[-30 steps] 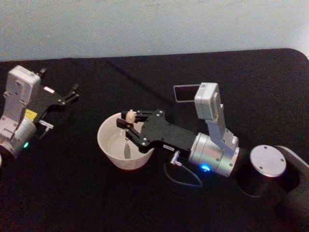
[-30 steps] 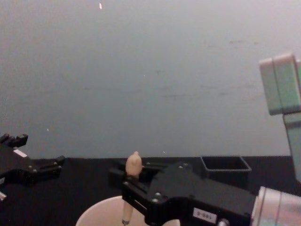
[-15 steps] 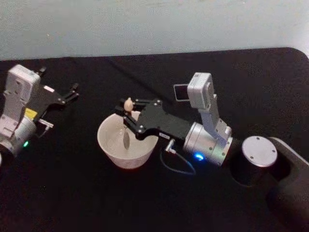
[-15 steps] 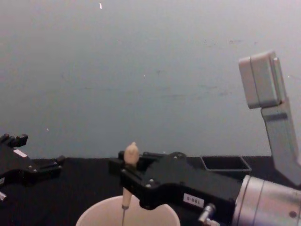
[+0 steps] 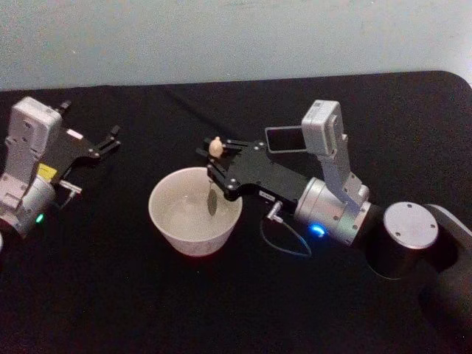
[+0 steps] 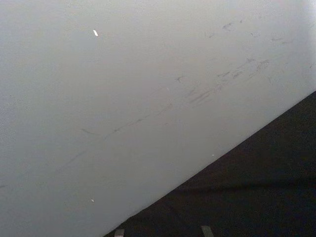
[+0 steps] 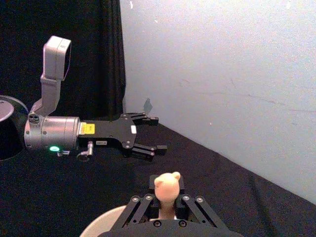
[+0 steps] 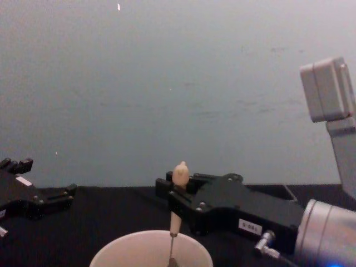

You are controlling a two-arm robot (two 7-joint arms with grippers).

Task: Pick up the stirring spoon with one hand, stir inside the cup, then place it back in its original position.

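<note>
In the head view the right gripper [image 5: 219,167] is clamped on the pale beige tapered handle of the slim metal-shafted stirring spoon [image 5: 213,177]. The knobbed tip stands just above its fingers, and the shaft hangs below them into the wide, cream-rimmed round cup [image 5: 158,193], on the side of the cup nearest the gripper. The dark grey square holder box [image 5: 283,139] sits behind the fingers, beside the gripper's wrist, on the black tabletop [image 5: 110,295]. The left gripper [image 5: 110,140] is parked to the left of the cup, fingers apart and holding nothing. The left wrist view looks across the tabletop to a pale wall [image 6: 123,89]. In the right wrist view the spoon's knob pokes up between the closed fingers, the cup rim curves just beneath them, and the spread left gripper lies well ahead. The chest view shows the spoon nearly upright, with the shaft dropping straight from the fingers past the rim. I judge this to be mid-stir. To do it well, sweep the wrist in small circles so the bowl stays low and clear of the wall, since a push against the side could slide or tip the light cup. Keep the clamp firm so the smooth handle cannot twist, and hold the shaft vertical. Lift straight up above the rim before drawing back toward the holder.
</note>
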